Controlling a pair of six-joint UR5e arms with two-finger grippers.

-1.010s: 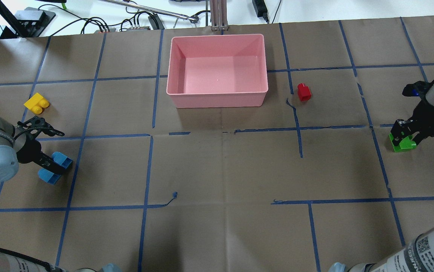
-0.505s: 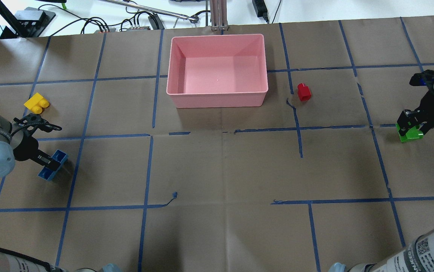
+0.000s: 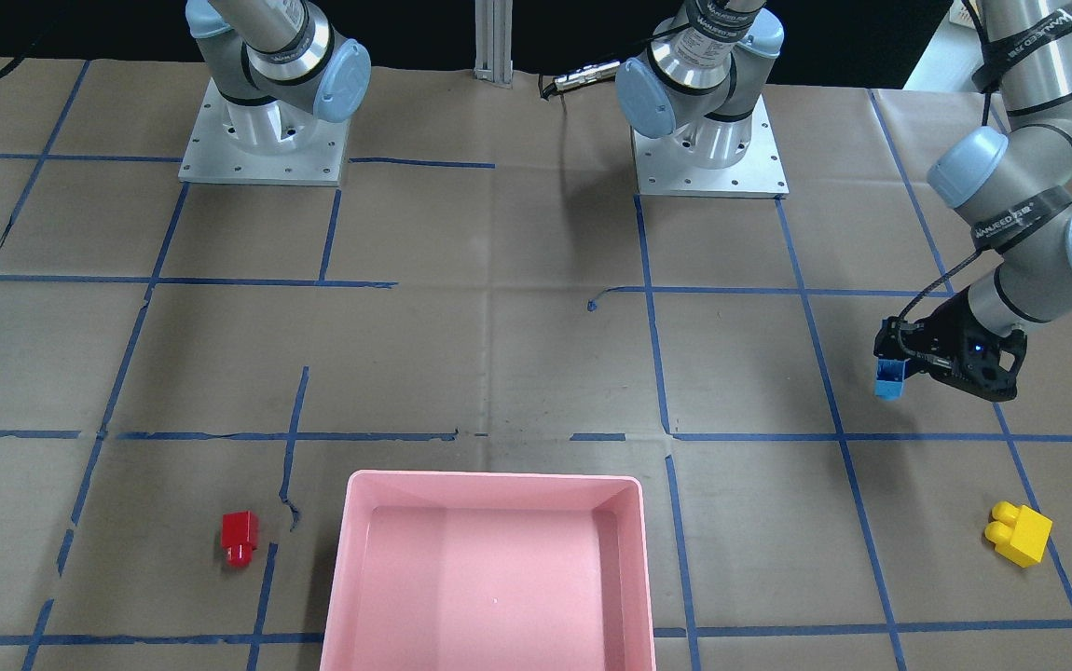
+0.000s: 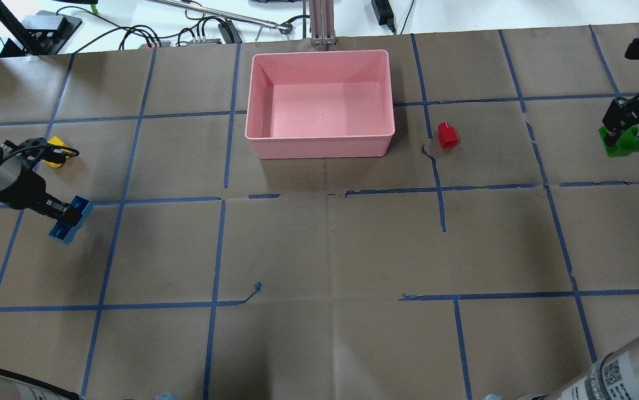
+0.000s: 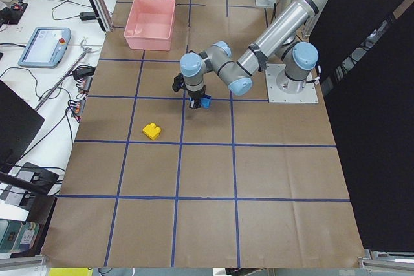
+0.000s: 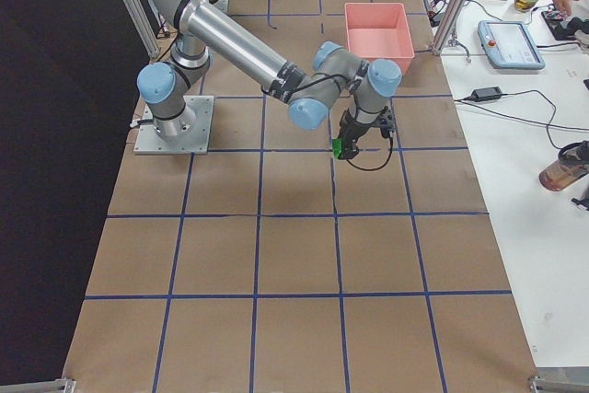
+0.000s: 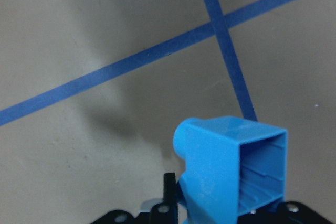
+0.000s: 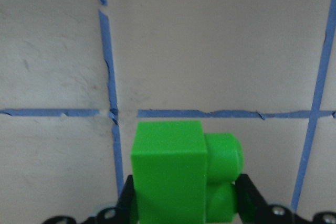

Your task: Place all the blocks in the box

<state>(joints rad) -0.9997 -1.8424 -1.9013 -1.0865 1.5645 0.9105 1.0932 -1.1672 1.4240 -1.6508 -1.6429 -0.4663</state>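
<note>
My left gripper (image 4: pixel 65 218) is shut on the blue brick (image 4: pixel 69 219) and holds it above the table at the far left; the brick also shows in the front view (image 3: pixel 889 379) and the left wrist view (image 7: pixel 231 166). My right gripper (image 4: pixel 620 138) is shut on the green brick (image 4: pixel 623 144) and holds it up at the far right; the brick also shows in the right wrist view (image 8: pixel 184 177). The yellow brick (image 4: pixel 55 155) lies on the table, partly hidden behind my left wrist. The red brick (image 4: pixel 447 135) lies right of the empty pink box (image 4: pixel 319 145).
Blue tape lines grid the brown paper table cover. Cables and a metal post (image 4: pixel 321 22) sit beyond the table's far edge behind the box. Both arm bases (image 3: pixel 261 140) stand at the robot's side of the table.
Both grippers have risen with their bricks. The left one moved with the blue brick toward the yellow brick; the right one carried the green brick toward the far edge.
</note>
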